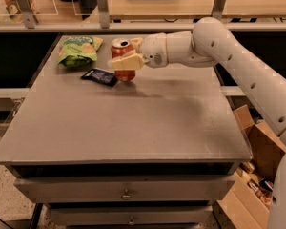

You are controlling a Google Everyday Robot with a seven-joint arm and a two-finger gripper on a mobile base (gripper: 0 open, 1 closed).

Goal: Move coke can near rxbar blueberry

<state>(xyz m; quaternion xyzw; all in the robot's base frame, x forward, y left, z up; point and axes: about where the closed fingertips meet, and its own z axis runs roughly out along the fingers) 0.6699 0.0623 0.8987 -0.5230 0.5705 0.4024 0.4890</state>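
The coke can [122, 58] is red-orange with a silver top. It stands upright at the far left-centre of the grey table [133, 123]. My gripper [126, 57] reaches in from the right and is opening around the can, one cream finger across its front. The rxbar blueberry [99, 76], a flat dark navy bar, lies on the table just left of the can's base, very close to it.
A crinkled green snack bag [78, 50] lies at the far left of the table, behind the bar. Shelving and posts stand behind the table. Cardboard boxes [257, 147] sit on the floor to the right. Drawers are below the table top.
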